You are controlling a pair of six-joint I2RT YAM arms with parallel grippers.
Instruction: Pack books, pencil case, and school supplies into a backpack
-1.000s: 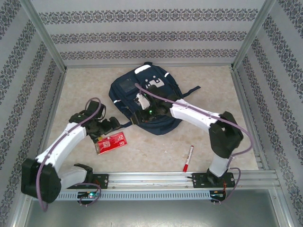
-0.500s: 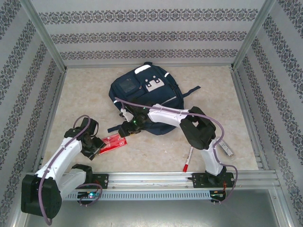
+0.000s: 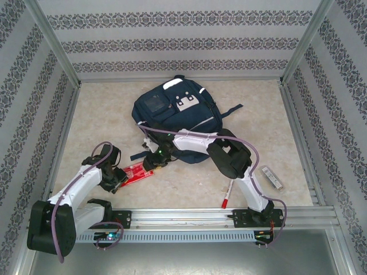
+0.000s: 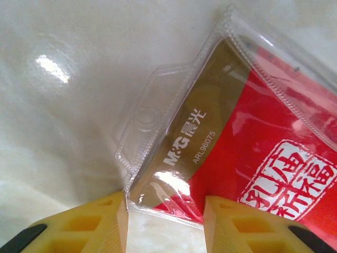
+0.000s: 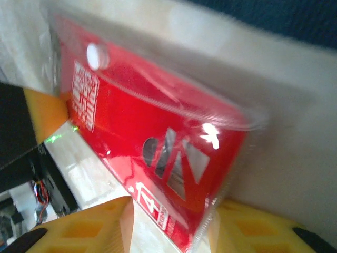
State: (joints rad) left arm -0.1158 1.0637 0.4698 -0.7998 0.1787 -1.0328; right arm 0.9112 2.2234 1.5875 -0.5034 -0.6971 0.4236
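The navy backpack [image 3: 178,114] lies flat at the back centre of the table. In front of it lies a red card package in a clear plastic sleeve [image 3: 136,171]. My left gripper [image 3: 118,179] has its yellow fingers open around the sleeve's near-left corner [image 4: 237,137]. My right gripper [image 3: 152,164] is open at the opposite corner of the package [image 5: 158,137]. A marker pen [image 3: 227,193] with a white barrel and red cap lies near the front rail. The books and pencil case are out of view.
A small pale rectangular object [image 3: 272,177] lies at the right side of the table. Patterned walls close in the left, back and right. The metal rail [image 3: 189,216] with both arm bases runs along the front edge. A backpack strap [image 3: 232,109] trails right.
The right arm swung from the backpack down to the package's right end. The left gripper pulled back to the package's left corner with its fingers open. The package tilted slightly.
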